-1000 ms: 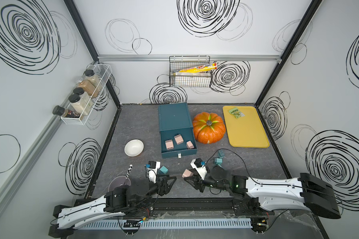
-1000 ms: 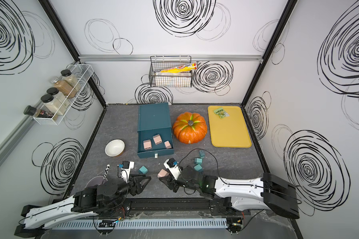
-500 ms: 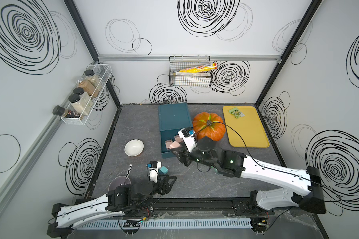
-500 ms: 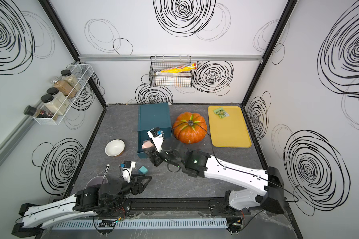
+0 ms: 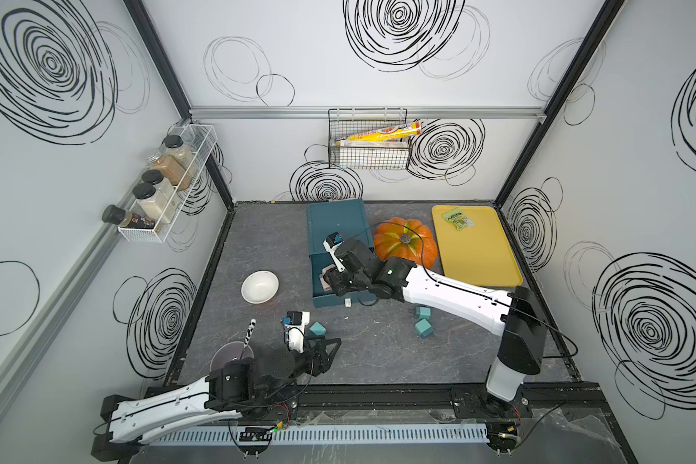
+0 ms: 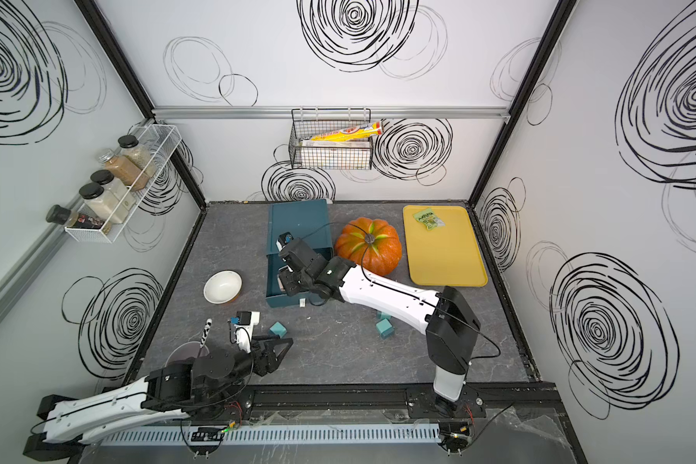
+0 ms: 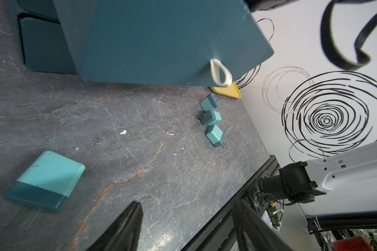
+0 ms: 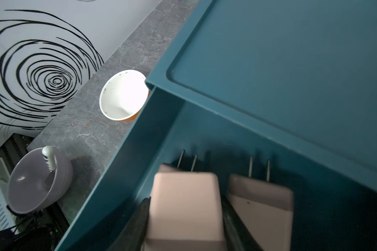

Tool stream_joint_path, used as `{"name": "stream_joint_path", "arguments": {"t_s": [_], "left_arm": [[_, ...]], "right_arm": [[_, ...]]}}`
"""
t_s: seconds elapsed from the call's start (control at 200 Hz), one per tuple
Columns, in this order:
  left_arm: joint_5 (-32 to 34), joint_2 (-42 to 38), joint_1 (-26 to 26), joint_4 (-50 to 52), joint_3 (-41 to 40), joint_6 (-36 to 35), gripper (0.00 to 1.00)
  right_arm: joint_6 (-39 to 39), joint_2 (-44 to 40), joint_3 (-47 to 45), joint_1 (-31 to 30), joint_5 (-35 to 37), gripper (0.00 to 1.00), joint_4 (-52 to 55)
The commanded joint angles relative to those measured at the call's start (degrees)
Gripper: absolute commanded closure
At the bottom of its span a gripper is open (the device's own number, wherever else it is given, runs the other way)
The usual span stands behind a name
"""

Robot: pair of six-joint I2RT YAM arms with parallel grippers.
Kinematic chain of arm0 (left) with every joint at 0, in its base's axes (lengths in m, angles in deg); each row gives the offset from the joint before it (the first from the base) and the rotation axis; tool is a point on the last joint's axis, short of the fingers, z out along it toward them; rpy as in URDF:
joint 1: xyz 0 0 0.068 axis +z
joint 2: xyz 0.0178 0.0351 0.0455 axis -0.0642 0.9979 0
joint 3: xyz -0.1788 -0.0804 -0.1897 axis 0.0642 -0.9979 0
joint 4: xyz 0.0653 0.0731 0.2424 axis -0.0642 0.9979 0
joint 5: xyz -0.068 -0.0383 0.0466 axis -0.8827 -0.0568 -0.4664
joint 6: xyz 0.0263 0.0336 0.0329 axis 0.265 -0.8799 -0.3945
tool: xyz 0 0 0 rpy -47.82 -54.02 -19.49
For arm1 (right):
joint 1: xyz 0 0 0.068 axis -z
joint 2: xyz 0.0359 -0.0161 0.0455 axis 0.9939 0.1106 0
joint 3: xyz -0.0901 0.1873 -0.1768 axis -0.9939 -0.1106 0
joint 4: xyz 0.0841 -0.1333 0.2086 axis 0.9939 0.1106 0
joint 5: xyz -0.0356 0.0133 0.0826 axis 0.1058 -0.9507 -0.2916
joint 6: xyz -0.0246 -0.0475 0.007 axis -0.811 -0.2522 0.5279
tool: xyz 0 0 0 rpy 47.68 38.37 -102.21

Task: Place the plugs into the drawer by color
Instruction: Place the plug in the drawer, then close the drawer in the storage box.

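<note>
While its darker prong end faces away from the body of the chest, the dusty pink cube-shaped plug (image 8: pixel 184 195) sits pinched between the two dark fingers of the right gripper (image 8: pixel 186 219), one finger against each side face, low inside the pulled-out drawer (image 8: pixel 122 165) of the dark teal box-shaped chest (image 8: pixel 292 65); whether it touches the drawer floor cannot be told. A second pink plug (image 8: pixel 261 202) lies just beside it in the same drawer, prongs toward the body of the chest, outside the grip. In both top views the right arm covers most of that drawer, and only a sliver of pink shows by the fingers. On the grey stone-patterned tabletop (image 5: pixel 378 353), a light teal plug (image 5: pixel 317 328) lies just beside the left gripper (image 5: pixel 327 348). In the left wrist view this plug (image 7: pixel 46 180) is off to one side of the fingers and not between them. The left gripper (image 7: pixel 187 204) has its fingers spread wide with only bare tabletop between them. Three more teal plugs (image 7: pixel 211 118) lie in a close row farther off, near the drawer front, partly under the right arm in a top view (image 6: pixel 385 328). A white round bowl (image 5: pixel 260 286) stands left of the chest, an orange pumpkin (image 5: pixel 404 241) just right of it, and a yellow flat tray (image 5: pixel 475 257) lies beyond the pumpkin.
</note>
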Motion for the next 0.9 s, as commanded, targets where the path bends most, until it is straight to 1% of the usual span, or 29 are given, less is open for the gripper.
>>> {"name": "stream_joint_path", "arguments": {"t_s": [0.0,0.075,0.145,0.24,0.3,0.335,0.355,0.365,0.41,0.481,0.566,0.696,0.746,0.791,0.846,0.896], "left_arm": [[2.03,0.33,0.2,-2.46,-0.22,-0.84,0.27],[2.37,1.07,0.25,-2.93,-0.34,-0.97,0.27],[1.95,2.09,0.36,-3.89,-0.45,-1.22,0.26],[1.74,3.74,0.35,-5.24,-0.76,-1.45,0.26],[1.74,4.75,0.45,-5.9,-0.68,-1.57,0.26],[1.75,4.81,0.47,-6.02,-0.56,-1.62,0.26],[1.78,4.81,0.52,-5.99,-0.46,-1.65,0.26],[1.77,4.81,0.53,-5.93,-0.4,-1.67,0.26],[1.83,4.8,0.53,-5.65,-0.13,-1.53,0.26],[1.83,4.79,0.58,-5.19,0.13,-1.4,0.26],[1.73,3.58,0.62,-4.38,0.48,-1.17,0.26],[0.8,2.27,0.58,-3.64,0.82,-1.14,0.26],[-0.94,2.17,0.55,-3.5,1.48,-1.19,0.27],[-4.36,2.11,0.59,-3.62,2.77,-1.74,0.28],[-9.0,1.94,0.58,-3.33,6.04,-3.45,0.29],[-10.82,1.31,0.62,-2.77,9.39,-4.45,0.29]], "right_arm": [[0.56,3.3,5.28,0.17,4.94,0.85,8.62],[1.49,5.12,7.85,0.21,8.98,0.85,11.32],[2.01,5.97,8.85,0.3,10.6,0.82,12.09],[2.12,6.35,7.91,0.23,10.06,0.73,10.12],[1.61,6.78,7.9,0.29,8.63,0.73,9.12],[1.49,7.05,8.15,0.23,7.96,0.68,8.76],[1.26,7.2,8.49,0.25,7.42,0.62,8.73],[1.22,7.23,8.59,0.24,7.27,0.61,8.78],[1.01,7.5,9.7,0.3,6.54,0.5,9.48],[0.92,7.22,10.16,0.22,6.26,0.41,9.57],[0.57,6.03,9.83,0.23,6.01,0.34,9.04],[0.06,2.44,8.26,0.22,5.49,0.3,7.49],[-0.21,0.41,7.17,0.23,5.21,0.28,5.98],[-0.39,-1.72,5.91,0.23,4.97,0.26,4.76],[-0.61,-3.94,5.61,0.31,4.93,0.23,4.92],[-0.93,-5.9,5.11,0.26,4.92,0.22,5.34]]}}
